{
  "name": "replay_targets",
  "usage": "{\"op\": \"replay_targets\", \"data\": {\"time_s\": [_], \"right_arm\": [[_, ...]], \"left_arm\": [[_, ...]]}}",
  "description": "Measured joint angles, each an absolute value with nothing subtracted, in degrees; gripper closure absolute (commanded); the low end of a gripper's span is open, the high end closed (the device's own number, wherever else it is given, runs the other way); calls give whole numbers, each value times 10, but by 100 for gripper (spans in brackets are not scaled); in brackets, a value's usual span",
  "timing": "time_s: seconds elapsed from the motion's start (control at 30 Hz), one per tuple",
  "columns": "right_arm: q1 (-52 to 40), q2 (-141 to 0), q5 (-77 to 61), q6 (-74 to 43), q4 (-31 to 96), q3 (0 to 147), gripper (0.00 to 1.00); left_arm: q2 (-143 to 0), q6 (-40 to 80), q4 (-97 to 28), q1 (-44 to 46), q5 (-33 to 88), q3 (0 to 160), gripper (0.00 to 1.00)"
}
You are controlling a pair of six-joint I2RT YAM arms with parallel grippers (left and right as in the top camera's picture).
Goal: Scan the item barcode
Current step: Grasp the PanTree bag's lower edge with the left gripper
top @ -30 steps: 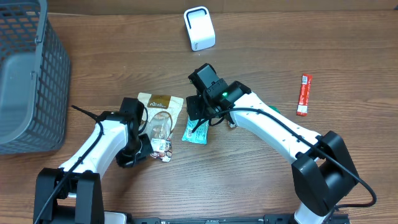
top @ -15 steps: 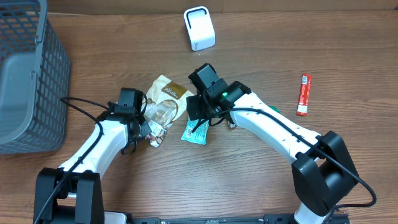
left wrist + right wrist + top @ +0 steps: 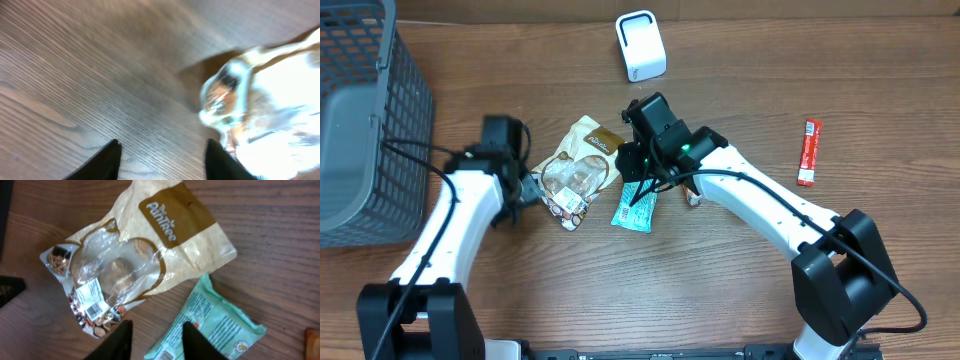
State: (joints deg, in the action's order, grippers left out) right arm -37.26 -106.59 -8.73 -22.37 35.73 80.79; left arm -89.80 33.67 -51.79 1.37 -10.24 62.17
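My left gripper [image 3: 165, 161] is released: its two dark fingertips stand apart with only bare wood between them, and nothing is held. Just to the right of it, in the left wrist view, shines the clear, crinkled end of the snack bag [image 3: 145, 255], much blurred. From above, this gripper is beside the left end of the bag, not around it.

My right gripper [image 3: 157, 341] hangs over the table with its jaws also apart. I grasp nothing with it. In the gap below I see wood and one corner of the teal packet [image 3: 215, 322]. I cannot tell if a finger touches that packet.

The snack bag lies flat on the table [image 3: 720, 300], between my two arms, turned at an angle. Its upper part is cream with a brown band. White letters there begin with "The"; the second word I read as something like "PuriTree", but I am not sure. The lower part is a clear window with snacks inside. On it sits a white barcode sticker [image 3: 92, 302], facing up, with bars and small print that I cannot read.

The teal packet lies just beside the bag, on its right, with small print at its lower end.

Farther away stands the white scanner [image 3: 640, 45], at the back of the table. A red stick packet [image 3: 807, 152] is far to the right, its writing too small. The grey basket [image 3: 405, 100] is at the left edge.
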Motion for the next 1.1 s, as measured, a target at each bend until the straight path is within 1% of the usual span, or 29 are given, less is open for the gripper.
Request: {"op": "replay_targets", "data": {"time_s": [0.03, 0.07, 0.2, 0.3, 0.43, 0.6, 0.77, 1.1], "right_arm": [[-372, -1066, -88, -224, 356, 808, 71], [-372, -1067, -88, -224, 355, 808, 73], [-380, -1087, -88, -224, 337, 811, 79], [-387, -1117, -88, -225, 326, 811, 82], [-390, -1154, -88, -225, 327, 811, 82], [-390, -1163, -76, -225, 343, 811, 82], [-390, -1163, -61, -225, 394, 812, 82], [-390, -1163, -16, -225, 471, 816, 81]], "left_arm": [[-898, 334, -525, 13, -98, 638, 42], [-898, 332, -527, 13, -90, 647, 42], [-898, 329, -533, 13, -54, 652, 41], [-898, 328, -531, 13, -32, 648, 41], [-899, 328, -525, 13, -17, 632, 41], [-902, 326, -521, 13, -10, 616, 40], [-902, 310, -510, 13, -8, 615, 37], [-902, 295, -496, 13, -8, 615, 36]]}}
